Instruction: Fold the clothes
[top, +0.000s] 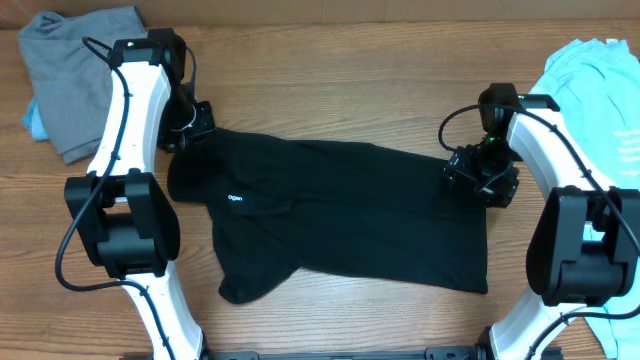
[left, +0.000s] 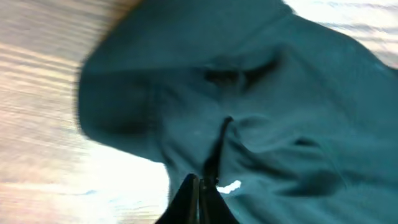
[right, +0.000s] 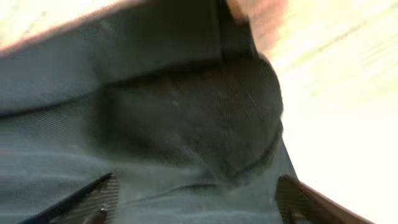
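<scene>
- The left gripper (left: 194, 188) is pinched together. In its wrist view the two dark tips meet, and a raised crease of the black shirt (left: 280, 93) runs straight into them, so it holds a fold of the cloth.
- Just beside those tips is a small white mark (left: 229, 185) printed on the fabric. The view is too blurred to read it.
- The right gripper (right: 198, 194) stands wide. Its fingers (right: 99, 199) sit far apart at the bottom of its wrist view, with dark cloth filling the space between them. Whether the tips touch the fabric cannot be told.
- Seen from overhead, the left gripper is at the shirt's far left corner and the right gripper is at its far right corner, each over the edge of the cloth.
- The shirt lies spread across the middle of the wooden table (top: 330, 80), with its long side running left to right. It is rumpled, and one part juts toward the near edge on the left.
- A grey garment (top: 75, 70) lies folded at the far left corner of the table, partly behind the left arm, and a bit of light blue cloth shows at its outer edge.
- A pale turquoise garment (top: 600, 100) lies along the right edge, partly covered by the right arm and apart from the shirt.
</scene>
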